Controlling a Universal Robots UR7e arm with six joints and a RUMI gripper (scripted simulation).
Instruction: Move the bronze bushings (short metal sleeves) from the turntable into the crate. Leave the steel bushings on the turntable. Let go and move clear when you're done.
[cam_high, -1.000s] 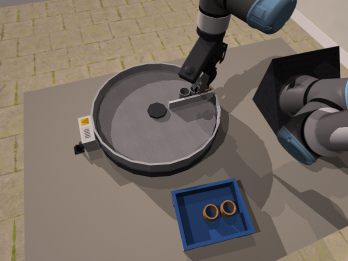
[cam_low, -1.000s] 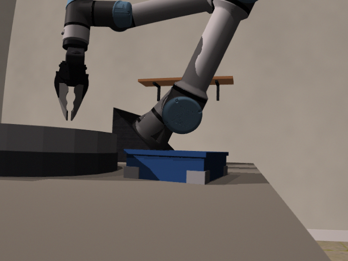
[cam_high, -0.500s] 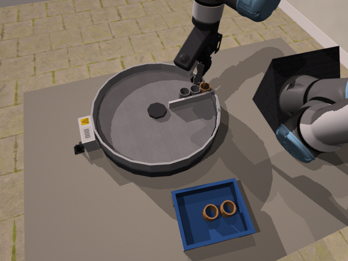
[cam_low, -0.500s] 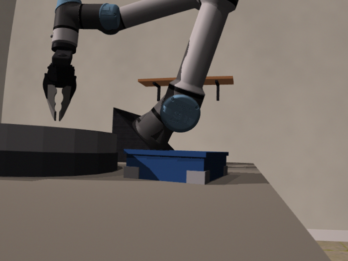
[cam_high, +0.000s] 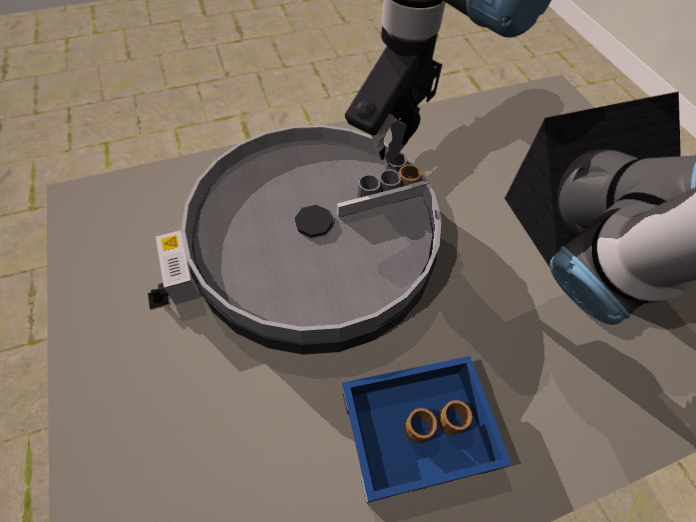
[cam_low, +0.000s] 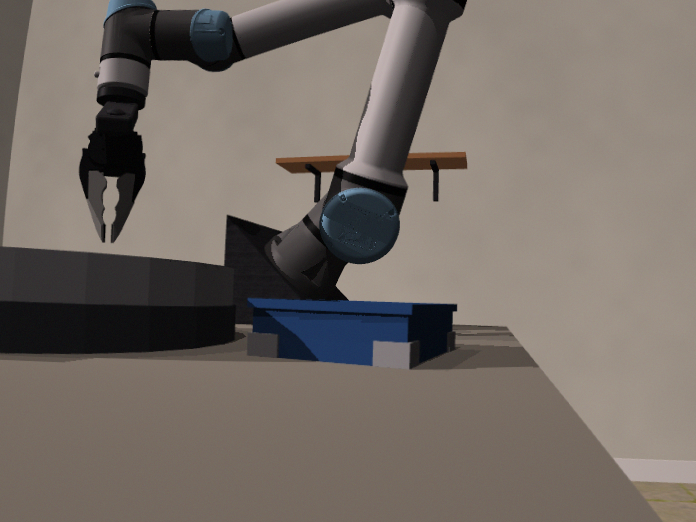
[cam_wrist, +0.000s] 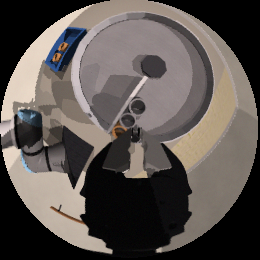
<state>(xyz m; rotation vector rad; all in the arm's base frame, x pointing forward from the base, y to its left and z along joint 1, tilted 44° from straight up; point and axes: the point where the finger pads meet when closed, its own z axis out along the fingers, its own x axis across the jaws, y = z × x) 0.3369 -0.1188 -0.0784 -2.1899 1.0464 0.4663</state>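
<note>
Over the bushings by the turntable's divider, the gripper hangs nearly clenched with nothing in its grasp, its fingers partly covering one steel bushing in the top view. A bronze bushing stands on the turntable beside the steel ones, partly cut off by a finger in the wrist view. Top and wrist views show two bronze bushings inside the blue crate, whose walls hide them from the exterior view, where the fingertips show above the turntable's rim.
</note>
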